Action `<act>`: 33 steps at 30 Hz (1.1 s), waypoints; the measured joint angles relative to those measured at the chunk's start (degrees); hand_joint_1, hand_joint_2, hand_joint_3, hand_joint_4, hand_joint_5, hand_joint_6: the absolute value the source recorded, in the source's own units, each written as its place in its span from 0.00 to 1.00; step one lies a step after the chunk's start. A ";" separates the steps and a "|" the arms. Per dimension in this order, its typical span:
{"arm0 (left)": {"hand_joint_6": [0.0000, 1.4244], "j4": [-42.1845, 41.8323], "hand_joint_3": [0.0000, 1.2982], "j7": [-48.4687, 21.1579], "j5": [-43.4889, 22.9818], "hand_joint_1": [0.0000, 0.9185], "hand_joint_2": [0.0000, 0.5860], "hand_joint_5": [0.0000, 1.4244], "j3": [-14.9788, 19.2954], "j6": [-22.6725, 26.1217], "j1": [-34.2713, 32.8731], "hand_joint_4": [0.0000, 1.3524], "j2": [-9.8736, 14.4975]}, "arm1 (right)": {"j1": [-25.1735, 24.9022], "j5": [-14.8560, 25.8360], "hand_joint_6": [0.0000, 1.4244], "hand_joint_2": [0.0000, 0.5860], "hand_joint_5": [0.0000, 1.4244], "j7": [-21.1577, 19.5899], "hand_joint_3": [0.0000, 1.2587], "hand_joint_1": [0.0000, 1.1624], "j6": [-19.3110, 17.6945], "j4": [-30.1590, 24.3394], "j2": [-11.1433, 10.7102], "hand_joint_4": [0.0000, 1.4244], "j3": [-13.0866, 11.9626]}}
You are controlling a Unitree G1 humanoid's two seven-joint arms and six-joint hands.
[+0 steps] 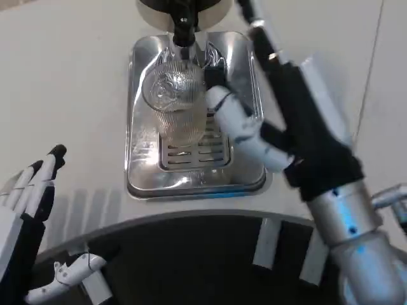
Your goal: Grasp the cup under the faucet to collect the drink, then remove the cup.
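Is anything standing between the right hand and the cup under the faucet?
Nothing visible does. The right hand is still in the air, its fingers above and to the right of the cup on the drip tray below the faucet.

A plain white desk [70,82] with a smooth matte top fills the head view, and a thin seam runs across it at the far right. Directly on it sits a shiny rectangular metal drip tray [143,171] with a slotted grate near its front edge. At the tray's back edge stands what seems to be the dark round base of a drink dispenser [184,9], mostly cut off by the frame.
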 measured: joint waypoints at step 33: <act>0.05 0.55 0.00 -1.73 -1.98 0.00 0.20 0.04 1.53 -0.65 1.46 0.00 -2.17 | -9.47 0.40 0.00 0.88 0.00 -4.72 0.00 0.34 5.26 4.55 6.94 0.00 2.76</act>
